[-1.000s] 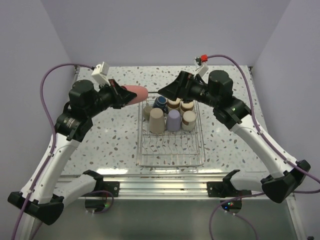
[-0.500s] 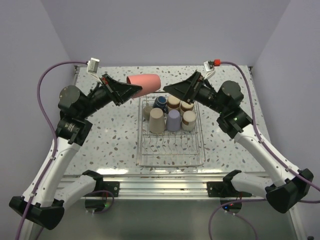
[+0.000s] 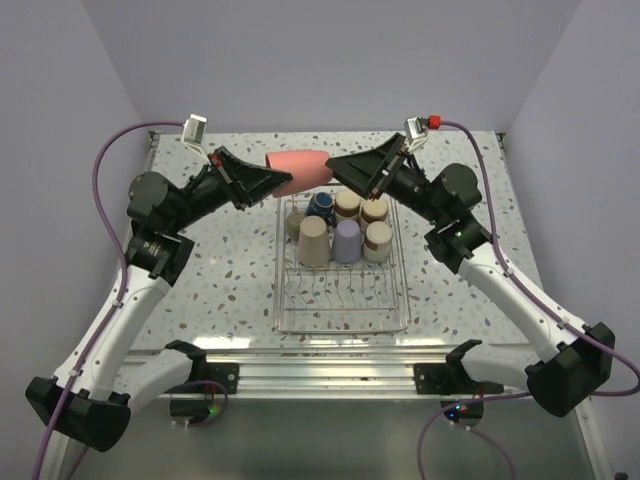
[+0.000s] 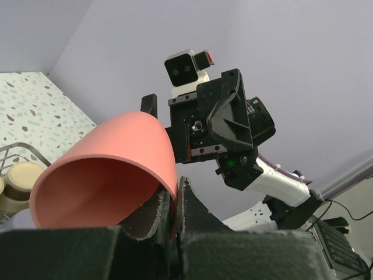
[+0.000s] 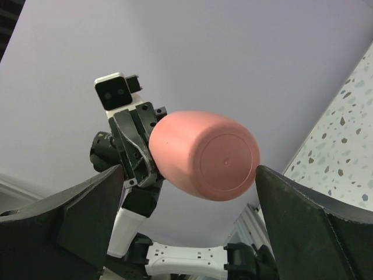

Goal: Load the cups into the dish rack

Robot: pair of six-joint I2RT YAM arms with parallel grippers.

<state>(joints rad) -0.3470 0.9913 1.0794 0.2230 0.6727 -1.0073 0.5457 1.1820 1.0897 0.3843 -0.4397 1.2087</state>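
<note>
My left gripper (image 3: 272,181) is shut on the rim of the coral-pink cup (image 3: 302,168), held on its side in the air above the far end of the dish rack (image 3: 342,320). In the left wrist view the cup's wall (image 4: 125,146) is pinched between the fingers (image 4: 195,207). My right gripper (image 3: 338,168) is open, facing the cup's base (image 5: 224,166), which sits between its spread fingers (image 5: 315,216) without touching. The rack holds a lavender tumbler (image 3: 347,240), a beige tumbler (image 3: 313,241), a dark blue mug (image 3: 320,204) and several short tan cups (image 3: 377,239).
The speckled tabletop (image 3: 220,270) lies around the rack. The rack's near half (image 3: 340,295) shows only bare wire tines. Purple cables (image 3: 105,165) arc over both arms. Walls close in the back and sides.
My left gripper carried the pink cup up and to the right, over the rack's far end. My right gripper rose until its open fingers flank the cup's base.
</note>
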